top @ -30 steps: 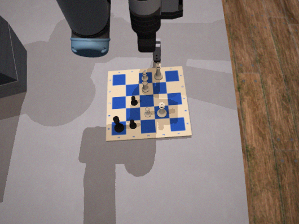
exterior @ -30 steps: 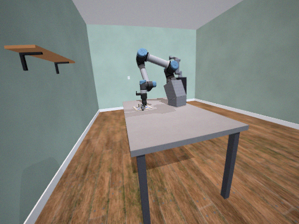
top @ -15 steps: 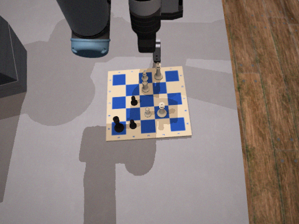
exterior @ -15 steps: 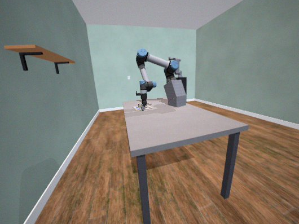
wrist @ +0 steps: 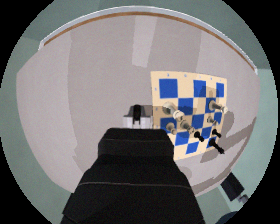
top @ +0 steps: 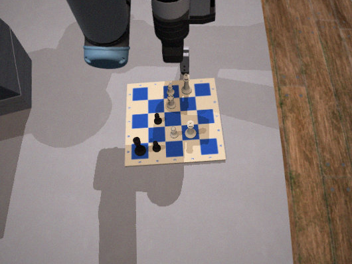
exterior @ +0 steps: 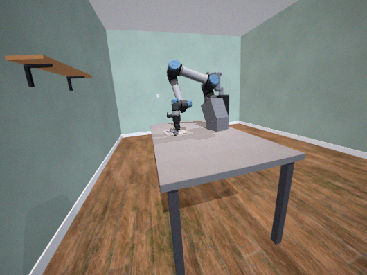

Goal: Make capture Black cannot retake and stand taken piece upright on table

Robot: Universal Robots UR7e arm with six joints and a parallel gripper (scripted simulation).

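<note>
My gripper (top: pixel 184 71) (exterior: pixel 175 133) (wrist: pixel 137 111) is low, just beyond the board's far edge. Its fingers are nearly together on a dark, narrow thing, seemingly a black piece; the near finger hides it in the top view. On the board (top: pixel 217 151) (wrist: pixel 156 95) a tall white piece (top: pixel 186 88) and a smaller white piece (top: pixel 170 90) stand in the far row, with another white piece (top: pixel 171 104) just nearer. A black pawn (top: pixel 157 119) stands mid-board. A white pawn (top: pixel 173 132) and white rook (top: pixel 190 132) share a row. A tall black piece (top: pixel 139 149) and a black pawn (top: pixel 156 147) stand in the near row.
The grey table (top: pixel 216 215) (exterior: pixel 225 147) surrounds the board. Its edge and the wooden floor (top: pixel 309 132) lie to the right in the top view. A grey pedestal (top: pixel 13 65) (exterior: pixel 218 118) stands left of the board there. The arm casts shadows across the board.
</note>
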